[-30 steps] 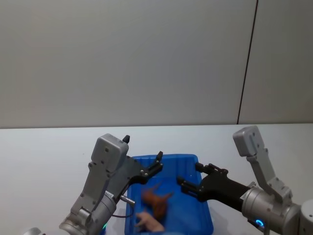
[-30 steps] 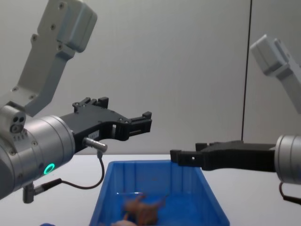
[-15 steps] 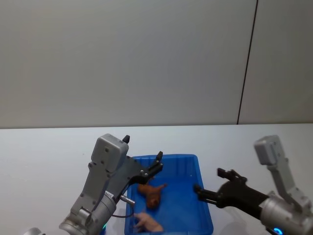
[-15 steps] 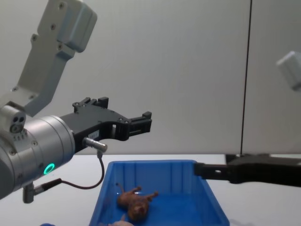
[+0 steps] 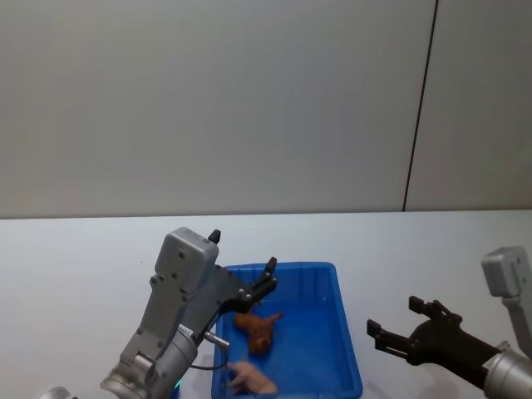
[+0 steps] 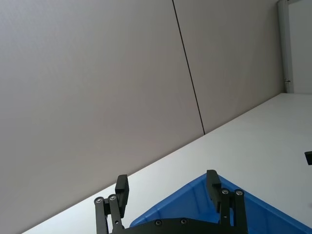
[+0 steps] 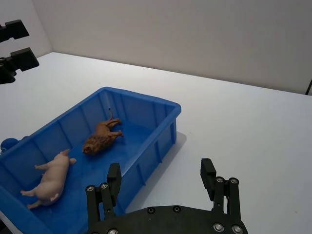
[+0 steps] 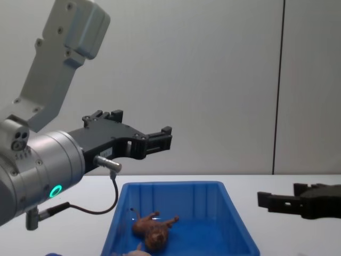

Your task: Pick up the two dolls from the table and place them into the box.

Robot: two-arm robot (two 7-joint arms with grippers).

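Note:
The blue box (image 5: 347,332) stands on the white table (image 5: 83,258) in front of me. Both dolls lie on its floor: the brown lion-like one (image 5: 256,329) near the middle, the pale pink one (image 5: 253,378) at the near end. The right wrist view shows the brown doll (image 7: 101,137) and the pink doll (image 7: 51,176) inside the box (image 7: 146,100). My left gripper (image 5: 268,278) hangs open and empty above the box's far left corner. My right gripper (image 5: 392,320) is open and empty over bare table, to the right of the box.
A small blue ball (image 7: 7,144) lies on the table just outside the box's left side. A grey wall with a dark vertical seam (image 5: 420,108) rises behind the table. White tabletop stretches to the right of the box (image 7: 253,126).
My right gripper has drawn back from above the box to the table on its right. The brown doll has come to rest on the box floor. The left arm has not moved.

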